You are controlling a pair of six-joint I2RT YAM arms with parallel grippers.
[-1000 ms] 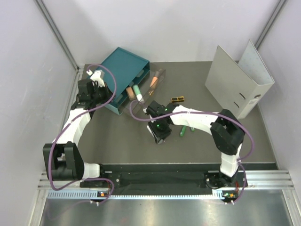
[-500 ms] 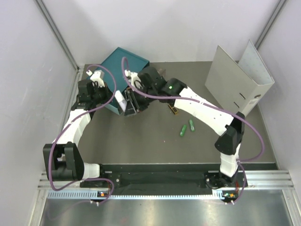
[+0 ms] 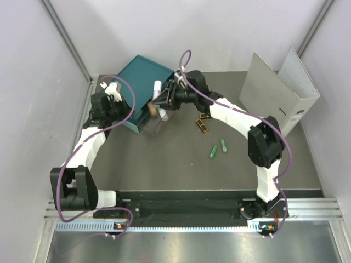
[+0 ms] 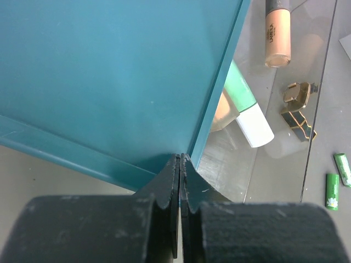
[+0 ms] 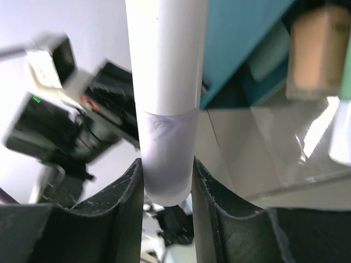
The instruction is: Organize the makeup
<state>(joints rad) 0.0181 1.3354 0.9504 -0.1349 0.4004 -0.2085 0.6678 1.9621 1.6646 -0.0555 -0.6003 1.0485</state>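
Observation:
My right gripper is shut on a white tube, held upright over the front of the teal drawer box. In the right wrist view the white tube sits between my fingers. A clear drawer is pulled out, with a peach tube and a green-and-white tube in it. My left gripper is shut and empty, with its tips against the box's lower corner. Two black-and-gold cases and two green tubes lie on the table.
A large grey binder stands open at the back right. Grey walls close in on both sides. The left arm's wrist shows behind the white tube in the right wrist view.
My right gripper went from the table's middle to the teal box with the white tube, then moved lower toward the back. The left arm has not moved.

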